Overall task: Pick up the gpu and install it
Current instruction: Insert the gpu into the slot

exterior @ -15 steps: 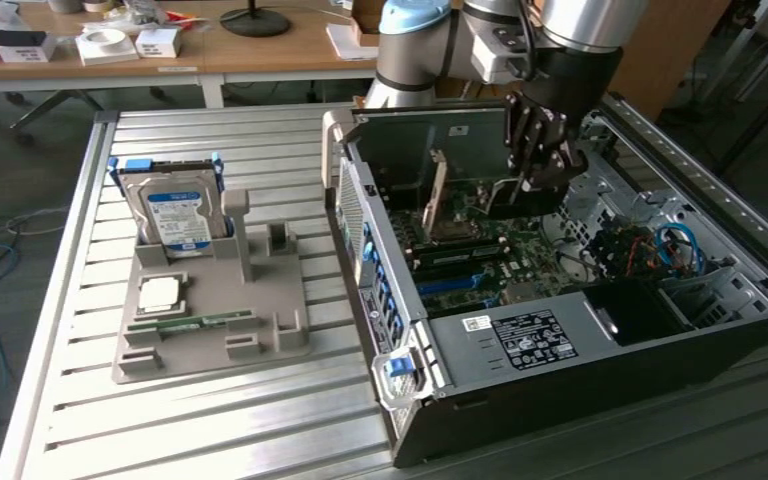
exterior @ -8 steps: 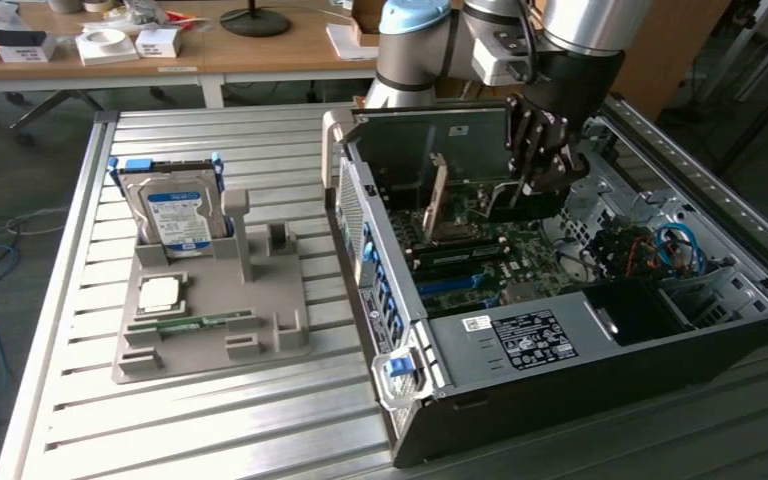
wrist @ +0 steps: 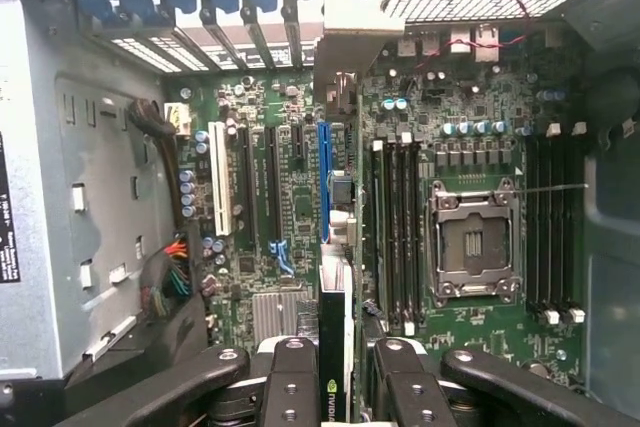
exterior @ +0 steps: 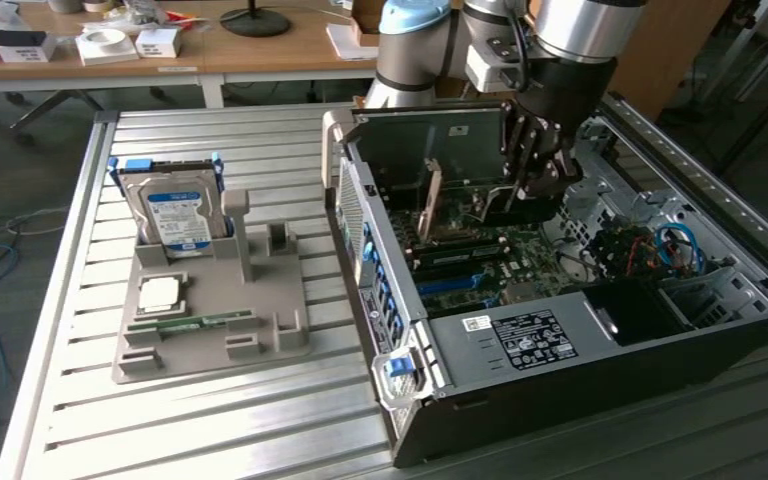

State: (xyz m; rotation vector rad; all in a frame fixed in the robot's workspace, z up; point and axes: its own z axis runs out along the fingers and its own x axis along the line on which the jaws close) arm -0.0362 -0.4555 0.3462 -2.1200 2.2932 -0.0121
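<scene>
Inside the open computer case (exterior: 491,420), the gripper (wrist: 343,372) pinches the gpu (wrist: 335,322) edge-on (its metal bracket toward the rear slots) over the motherboard (wrist: 270,237), near the blue slot (wrist: 323,177)

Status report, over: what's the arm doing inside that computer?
End effector shut on graphics card. Card on edge above main board, lined up with blue slot. Nothing seen in the way.

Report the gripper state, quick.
The gripper is closed, holding the gpu.
</scene>
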